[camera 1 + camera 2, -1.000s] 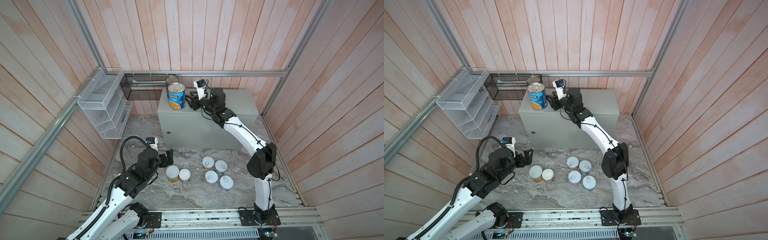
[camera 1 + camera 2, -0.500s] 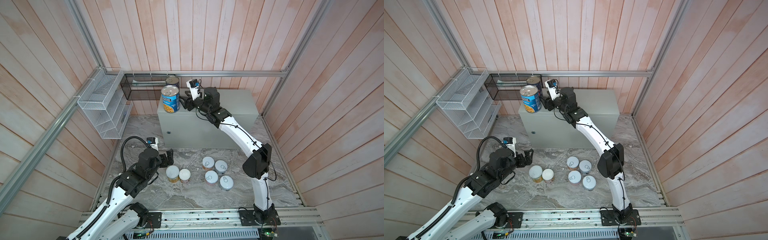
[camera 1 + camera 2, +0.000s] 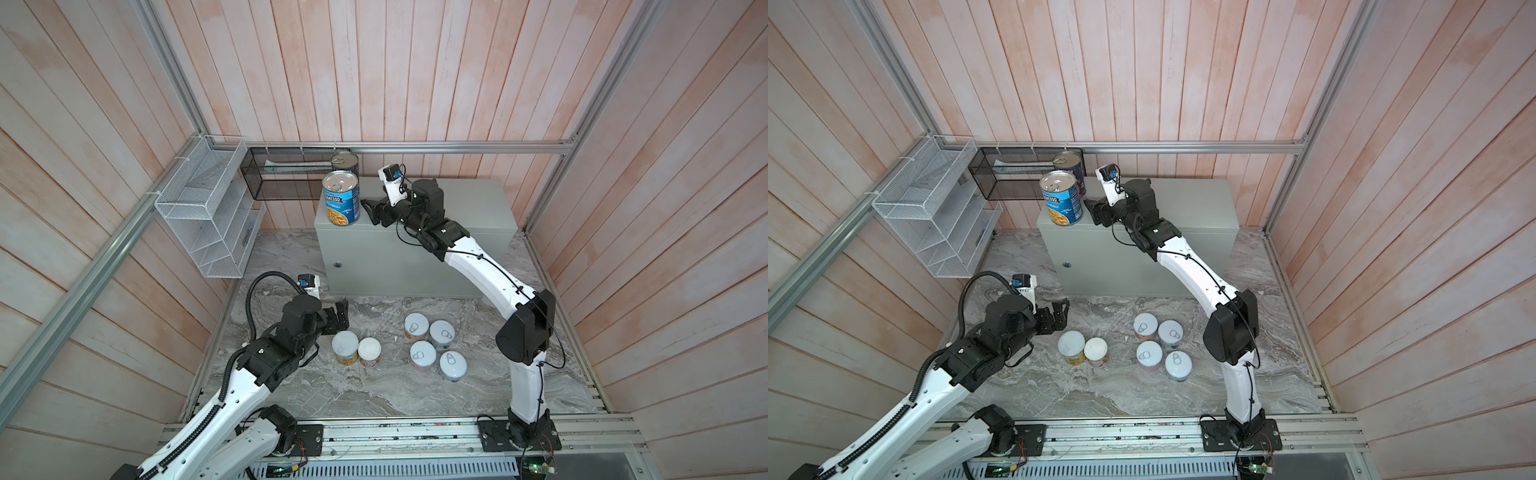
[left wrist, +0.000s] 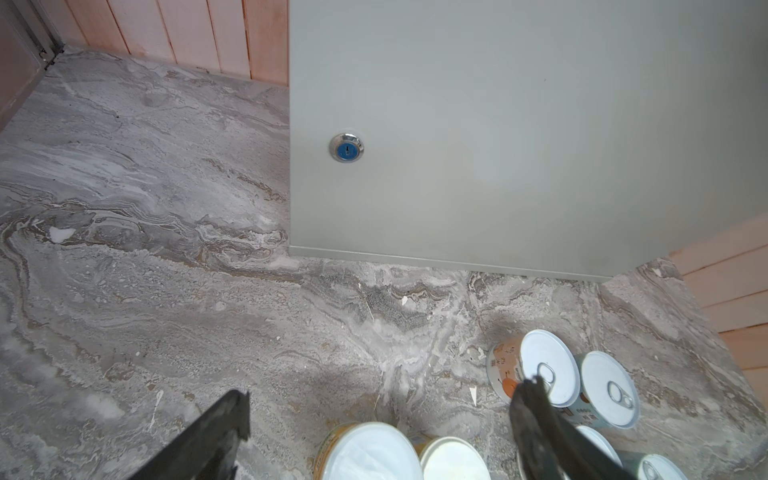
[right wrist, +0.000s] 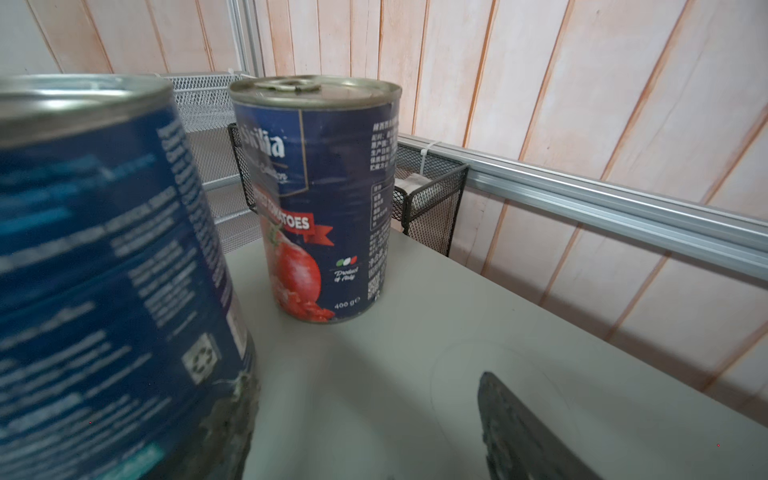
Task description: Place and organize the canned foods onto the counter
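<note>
The blue Progresso can (image 3: 341, 198) (image 3: 1061, 199) stands upright on the grey-green counter (image 3: 469, 208) (image 3: 1196, 208) at its front left corner. A dark blue tomato can (image 3: 345, 163) (image 5: 320, 199) stands behind it. My right gripper (image 3: 370, 210) (image 3: 1092, 212) (image 5: 365, 378) is open just right of the Progresso can (image 5: 104, 270), with nothing between its fingers. On the marble floor stand two white-lidded cans (image 3: 345, 347) (image 3: 369, 351) and several short pull-tab cans (image 3: 432, 345) (image 4: 548, 370). My left gripper (image 3: 341, 309) (image 4: 386, 395) hangs open above the white-lidded cans (image 4: 370, 453), holding nothing.
A black mesh basket (image 3: 286, 178) hangs on the back wall beside the counter's left end. A white wire rack (image 3: 208, 216) is fixed to the left wall. The counter's front carries a round lock (image 4: 346, 147). Wooden walls and an aluminium rail (image 3: 457, 146) close in the space.
My right gripper carried the Progresso can leftward to the counter's front left corner, then opened and let it go. The left arm has barely moved.
</note>
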Tool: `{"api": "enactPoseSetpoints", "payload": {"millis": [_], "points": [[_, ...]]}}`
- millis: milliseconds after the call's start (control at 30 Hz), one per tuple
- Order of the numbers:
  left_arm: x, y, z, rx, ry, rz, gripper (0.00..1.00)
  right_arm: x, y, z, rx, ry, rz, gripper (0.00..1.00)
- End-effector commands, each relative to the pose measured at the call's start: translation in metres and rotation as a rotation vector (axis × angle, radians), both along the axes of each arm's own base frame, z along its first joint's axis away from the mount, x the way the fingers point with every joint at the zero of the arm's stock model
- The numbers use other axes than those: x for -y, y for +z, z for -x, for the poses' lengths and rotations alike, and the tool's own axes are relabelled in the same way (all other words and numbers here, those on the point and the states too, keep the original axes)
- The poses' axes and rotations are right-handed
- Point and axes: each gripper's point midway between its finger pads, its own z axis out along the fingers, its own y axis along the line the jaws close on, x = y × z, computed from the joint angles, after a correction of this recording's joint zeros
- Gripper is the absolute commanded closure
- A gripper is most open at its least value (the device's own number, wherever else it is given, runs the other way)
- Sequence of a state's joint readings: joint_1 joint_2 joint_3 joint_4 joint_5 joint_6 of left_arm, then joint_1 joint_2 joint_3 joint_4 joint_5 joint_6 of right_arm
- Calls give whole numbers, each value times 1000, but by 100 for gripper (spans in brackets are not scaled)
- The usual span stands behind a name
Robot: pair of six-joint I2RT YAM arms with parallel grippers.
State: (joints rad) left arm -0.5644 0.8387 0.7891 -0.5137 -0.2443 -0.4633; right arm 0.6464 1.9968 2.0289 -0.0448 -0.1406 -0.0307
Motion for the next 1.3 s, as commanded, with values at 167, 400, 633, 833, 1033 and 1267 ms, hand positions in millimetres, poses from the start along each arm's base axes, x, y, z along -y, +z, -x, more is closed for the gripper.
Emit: {"api": "enactPoseSetpoints", "payload": {"millis": [167,400,633,833,1033,1267], "points": [[8,47,-27,137,19,32,0,71,60,77,153,-58,-151,4],[28,33,-38,88,-42,26,0,131,34,143,80,-102,-180,2],[45,7,-32,-9,-131,33,0,183,-43,188,-65,-193,-148,2],[43,-8,-27,-65,-134,5,0,197,-122,212,-251,-204,-138,2],[42,-34,-8,-182,-179,-19,0,211,-154,218,-278,-250,-175,2],[31,-65,22,-326,-202,-71,0,201,-167,214,-289,-223,-111,2]]}}
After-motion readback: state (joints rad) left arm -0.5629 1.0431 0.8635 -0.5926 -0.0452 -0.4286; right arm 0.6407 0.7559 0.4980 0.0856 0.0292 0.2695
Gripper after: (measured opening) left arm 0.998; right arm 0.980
